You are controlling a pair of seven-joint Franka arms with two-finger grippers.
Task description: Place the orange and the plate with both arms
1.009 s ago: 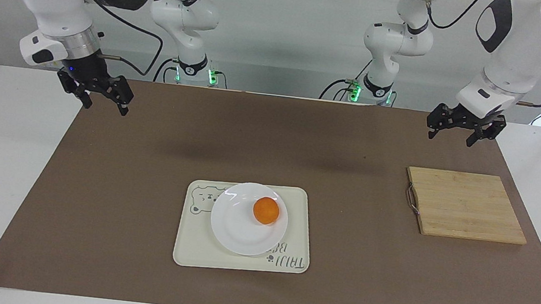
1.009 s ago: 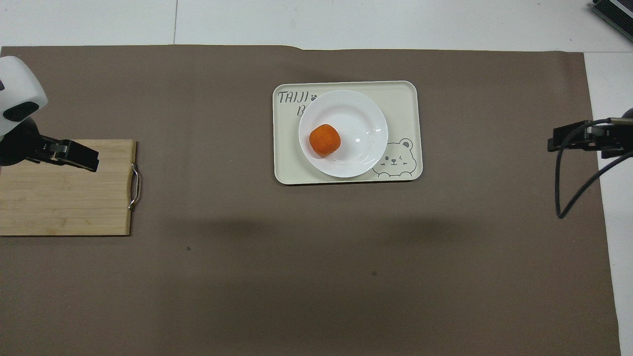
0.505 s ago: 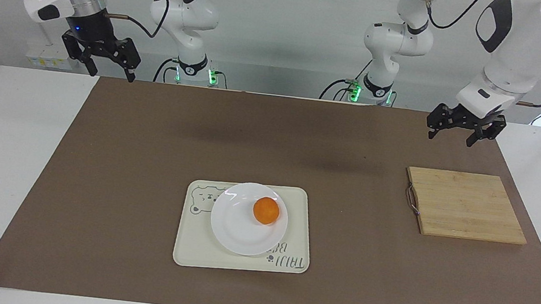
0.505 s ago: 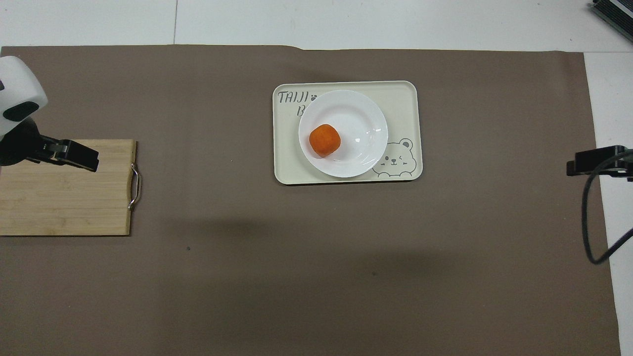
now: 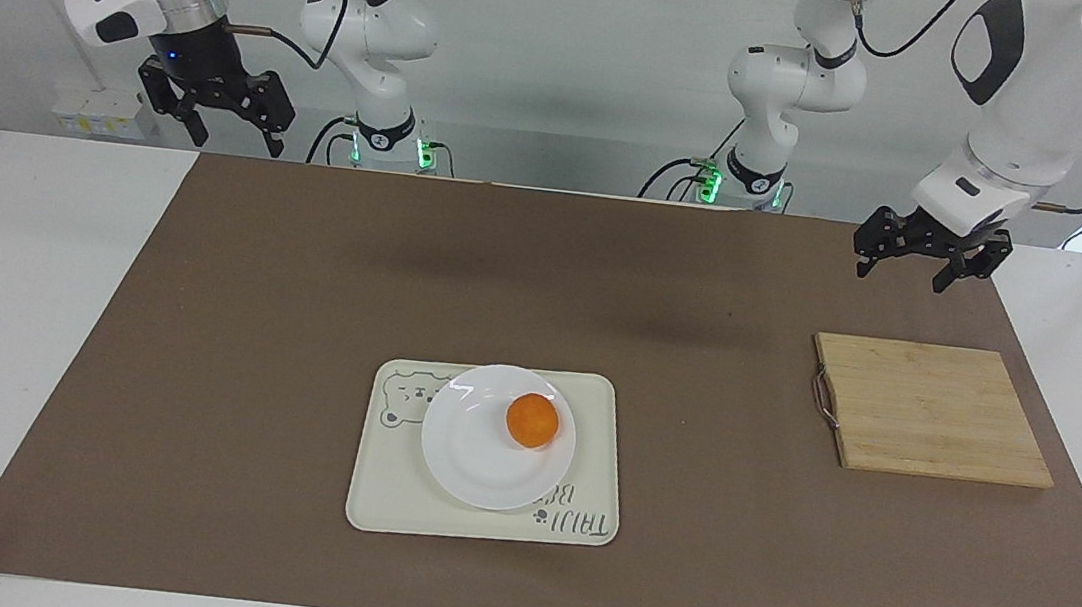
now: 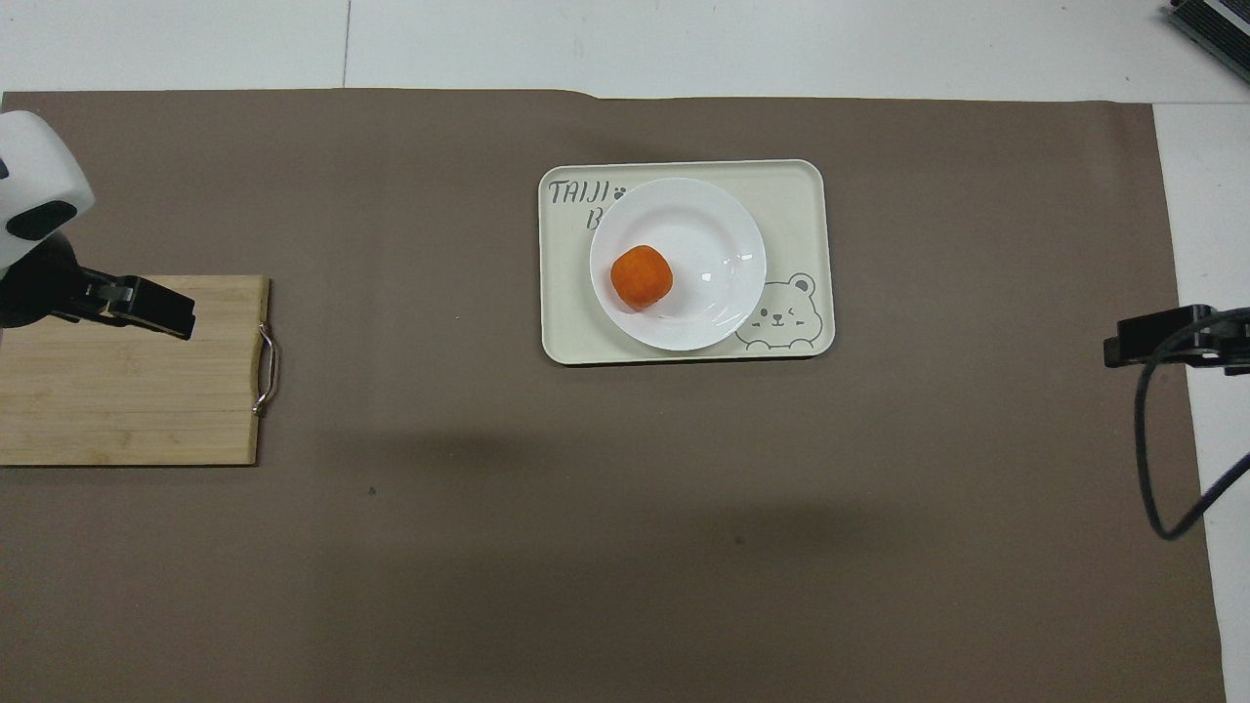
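Since a second ago the right gripper [image 5: 217, 109] has risen higher above the brown mat's [image 5: 298, 318] edge, jaws spread and empty, at the right arm's end; one orange [image 5: 532, 420] lies on one plate [image 5: 474, 462], on one tray [image 5: 380, 498] mid-table; one cutting board [image 5: 932, 410]; above its nearer edge the left gripper [image 5: 928, 254] waits unmoved, open, empty.

Counted on the table are one orange [image 5: 532, 420], one white plate [image 5: 474, 457], one cream tray [image 5: 596, 450], one wooden cutting board [image 5: 932, 410], one brown mat [image 5: 243, 363], and two grippers, left [image 5: 928, 259] and right [image 5: 214, 113].
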